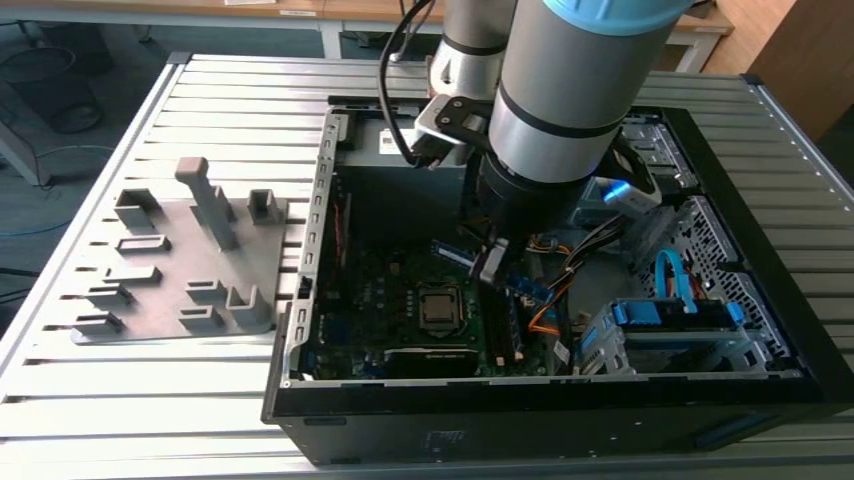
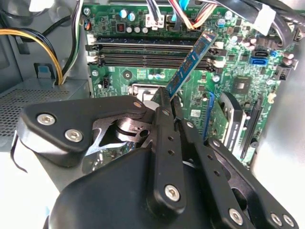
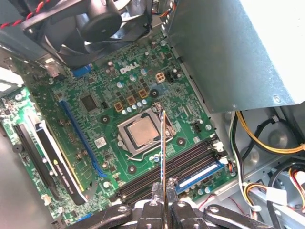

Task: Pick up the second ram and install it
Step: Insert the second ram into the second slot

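Pinches the second ram (image 2: pixel 190 59) near its middle in the gripper (image 2: pixel 167 102), with the fingers (image 2: pixel 162 124) pressed against both faces of the board. Holds it in the air, clear of the motherboard (image 2: pixel 228 76) and seated in no slot.

Second wrist view: slants away from the fingertips, blue-green face with dark chips turned to the camera.

First wrist view: seen edge-on (image 3: pixel 163 148) as a thin line running straight out of the gripper (image 3: pixel 163 193).

Under the held stick, close to the fingertips: the row of long dark memory slots (image 3: pixel 171 167). Just beyond one end of the stick: the square processor socket (image 3: pixel 140 132). Farther out past the socket: a black fan (image 3: pixel 95 19).

Exterior view: gripper (image 1: pixel 491 265) reaches down inside the open computer case (image 1: pixel 314 300). Well apart from the gripper, outside the case: a grey fixture plate (image 1: pixel 187 260) lying on the slatted table (image 1: pixel 134 400).
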